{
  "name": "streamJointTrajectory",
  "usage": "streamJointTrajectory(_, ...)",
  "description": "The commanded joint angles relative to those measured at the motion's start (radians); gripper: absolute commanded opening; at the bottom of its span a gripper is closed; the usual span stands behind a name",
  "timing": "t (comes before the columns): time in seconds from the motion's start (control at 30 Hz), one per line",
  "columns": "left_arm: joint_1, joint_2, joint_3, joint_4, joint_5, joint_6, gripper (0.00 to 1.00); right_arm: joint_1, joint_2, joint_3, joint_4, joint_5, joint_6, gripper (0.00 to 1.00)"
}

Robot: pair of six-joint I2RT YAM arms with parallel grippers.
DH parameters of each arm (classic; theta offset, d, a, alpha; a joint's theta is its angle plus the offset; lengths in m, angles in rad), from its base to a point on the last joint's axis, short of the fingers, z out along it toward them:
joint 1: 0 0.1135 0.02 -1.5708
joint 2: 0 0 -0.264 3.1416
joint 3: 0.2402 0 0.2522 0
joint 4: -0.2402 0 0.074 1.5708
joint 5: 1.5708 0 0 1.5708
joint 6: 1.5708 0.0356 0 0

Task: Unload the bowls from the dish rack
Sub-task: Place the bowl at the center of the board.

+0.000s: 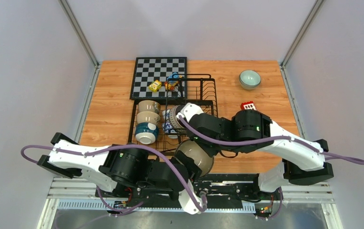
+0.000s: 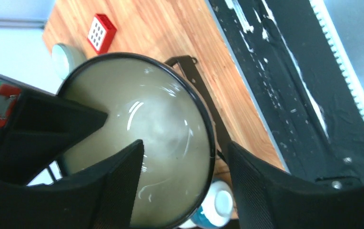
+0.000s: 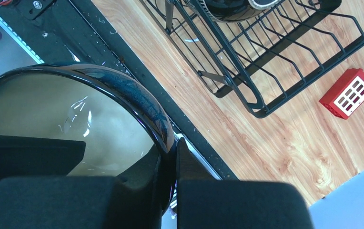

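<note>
**Desk:** Where's the bowl you're on?

**Me:** The dark-rimmed bowl (image 1: 195, 160) is just off the near edge of the dish rack (image 1: 201, 88), over the front edge of the bench (image 1: 108, 95), between my two arms. It's tipped, with its pale inside showing to the overhead camera. I can't tell whether anything touches it underneath.

**Desk:** Who has it?

**Me:** My right gripper (image 3: 171, 150) is pinched on the rim, one finger inside and one outside. My left gripper (image 2: 185, 145) straddles the rim at another spot with its jaws apart. One finger is over the glazed inside, and the other stands clear of the outer wall with a gap showing. From above, both grippers are mostly hidden by the wrists and the bowl.

**Desk:** And in the rack?

**Me:** A beige bowl (image 1: 148, 105), a second beige bowl (image 1: 148, 117) and a teal bowl (image 1: 146, 133) stand on edge in a row along the left side. A patterned bowl (image 1: 169, 121) is beside them, half covered by my right arm. I can make out bare rack wires behind that arm.

**Desk:** Elsewhere?

**Me:** A mint bowl (image 1: 249, 79) sits on the bench at the far right, well apart from the rack. A red block (image 1: 248, 105) lies near the rack's right side, partly cut off by my arm. The chessboard (image 1: 160, 76) lies at the far side, with toy blocks (image 1: 155, 85) on it that are too small to make out.
</note>
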Motion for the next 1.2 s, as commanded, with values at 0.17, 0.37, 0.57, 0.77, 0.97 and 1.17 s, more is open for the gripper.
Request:
streamJointTrajectory(0.17,0.0,-0.137,-0.034,0.238,-0.182,-0.031,1.0,0.004,-0.036,0.188,-0.112,0.153,-0.011,0.0)
streamJointTrajectory(0.37,-0.001,-0.265,-0.108,0.469,-0.238,-0.055,1.0,-0.147,-0.03,0.414,-0.123,0.186,-0.12,0.0)
streamJointTrajectory(0.57,0.0,-0.285,-0.178,0.557,-0.299,-0.082,1.0,-0.388,-0.061,0.403,-0.002,0.168,-0.192,0.0)
streamJointTrajectory(0.77,0.0,-0.272,-0.249,0.657,-0.394,-0.073,1.0,-0.674,-0.198,0.088,0.337,0.141,-0.171,0.0)
streamJointTrajectory(0.97,0.004,-0.327,-0.394,0.87,-0.559,-0.11,1.0,-1.049,-0.265,-0.155,0.58,-0.031,-0.03,0.0)
streamJointTrajectory(1.17,0.054,-0.387,-0.463,0.949,-0.763,-0.185,1.0,-1.326,-0.257,-0.406,0.765,-0.153,0.158,0.0)
